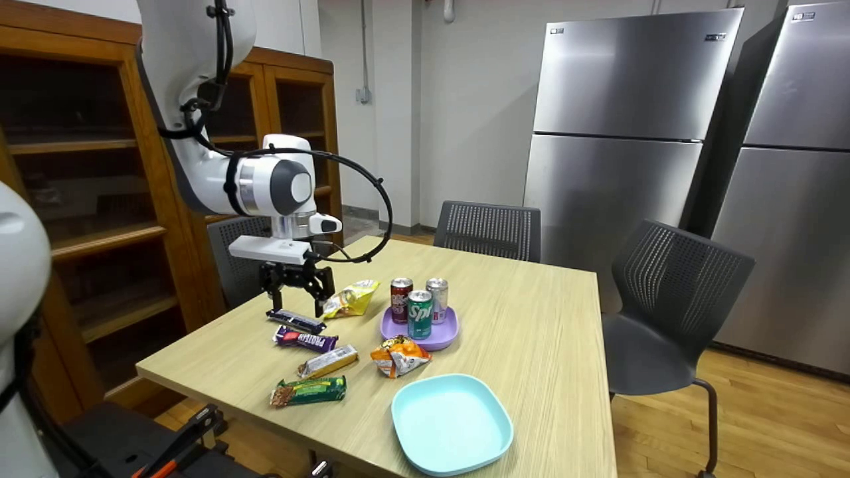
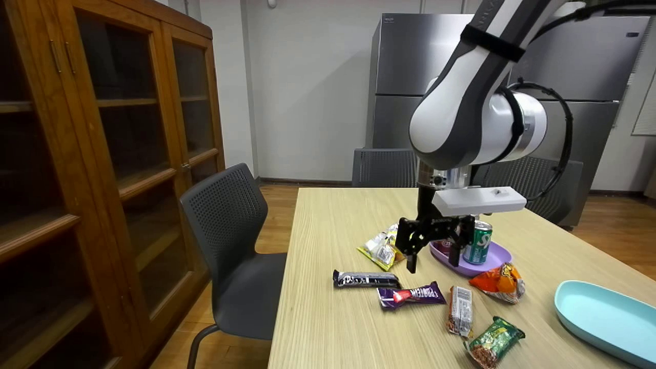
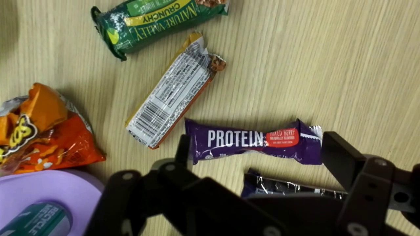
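Gripper (image 2: 433,263), black metal, two-fingered: fingers spread wide, grasping nothing, above the table and left of the shallow lavender plastic tray (image 1: 439,342) in both exterior views.

Purple foil-wrapped bar (image 3: 249,144): left of the tray in both exterior views, between the fingertips in the wrist view.

Obscured or cropped: dark foil-wrapped bar (image 2: 366,279), left of the tray, largely behind the gripper in the wrist view, lettering blurred; silver cylindrical can (image 1: 438,291), on the tray, partly behind a green cylindrical metal can (image 1: 420,315); dark red cylindrical can (image 1: 401,302), on the tray, name hard to make out; yellow crinkled foil bag (image 1: 353,299), left of the tray, print unclear; turquoise square plastic plate (image 2: 610,318), in front of the tray, cut by the edge in an exterior view.

Labels: purple bar, "PROTEIN", "MIXED BERRY", "NATURALLY FLAVORED"; green can, "Sp", remainder turned away, and "RECYCLE ME"; green foil-wrapped bar (image 3: 160,24), in front of the tray, "NATURE VALLEY CRUNCHY", inverted and cropped in the wrist view; silver-and-gold foil-wrapped bar (image 3: 170,95), in front of the tray, barcode, fine print illegible; orange crinkled foil bag (image 3: 49,141), just beside the tray, brand partly folded away.
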Robot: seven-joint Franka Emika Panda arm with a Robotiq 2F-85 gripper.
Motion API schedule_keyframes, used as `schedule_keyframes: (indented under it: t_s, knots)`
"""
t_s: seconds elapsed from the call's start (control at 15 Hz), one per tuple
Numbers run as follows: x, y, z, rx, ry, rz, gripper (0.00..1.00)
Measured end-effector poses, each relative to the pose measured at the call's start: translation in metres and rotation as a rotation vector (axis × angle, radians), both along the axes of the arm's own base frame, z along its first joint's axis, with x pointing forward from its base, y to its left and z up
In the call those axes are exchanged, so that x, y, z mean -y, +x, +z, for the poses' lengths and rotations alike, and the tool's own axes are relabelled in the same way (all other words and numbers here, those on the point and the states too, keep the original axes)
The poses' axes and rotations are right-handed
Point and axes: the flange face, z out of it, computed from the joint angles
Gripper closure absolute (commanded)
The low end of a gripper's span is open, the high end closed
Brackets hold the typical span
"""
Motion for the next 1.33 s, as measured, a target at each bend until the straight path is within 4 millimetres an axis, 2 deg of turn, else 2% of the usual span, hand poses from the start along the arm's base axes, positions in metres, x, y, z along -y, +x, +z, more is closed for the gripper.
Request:
schedule_keyframes:
  t_s: [0.47, 0.73, 1.33]
  knots:
    - [-0.004, -0.007, -0.020, -0.033, -0.022, 0.118, 0.00]
    - [-0.009, -0.009, -0.021, -0.033, -0.030, 0.168, 0.00]
    - [-0.010, -0.009, -0.021, -0.027, -0.028, 0.161, 0.00]
